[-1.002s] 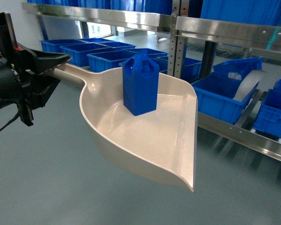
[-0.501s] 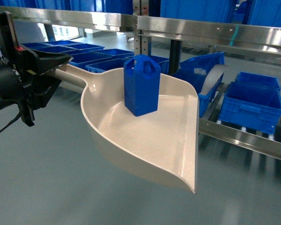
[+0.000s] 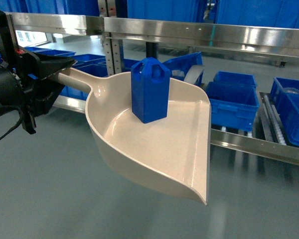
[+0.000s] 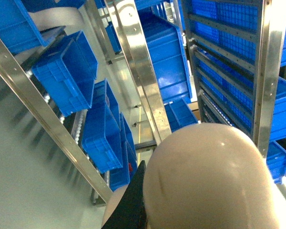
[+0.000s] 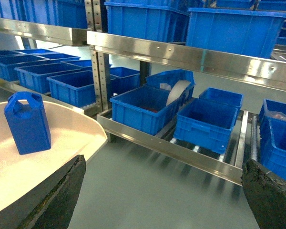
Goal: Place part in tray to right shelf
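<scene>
The beige tray (image 3: 189, 149) hangs in the air, with my left gripper (image 3: 49, 67) shut on its long handle at the left of the head view. The small blue part (image 3: 149, 89) stands upright inside the tray, near its back wall. The left wrist view shows the tray's rounded back (image 4: 209, 176) and one black finger (image 4: 133, 202). In the right wrist view my right gripper (image 5: 162, 191) is open wide over the grey floor, with the part (image 5: 27, 124) and tray (image 5: 71, 138) to its left. The right shelf (image 3: 259, 147) lies beyond the tray's front lip.
Blue crates (image 3: 234, 99) sit on the shelf's roller tracks behind the shiny front rail (image 5: 181, 150), one holding a grey curved strip (image 5: 176, 91). An upper steel shelf (image 3: 199, 32) carries more crates. An upright post (image 3: 108, 55) stands behind the tray.
The shelf and its crates have slid leftward in the head view as the robot turned right. Tray and part keep the same place relative to the left gripper.
</scene>
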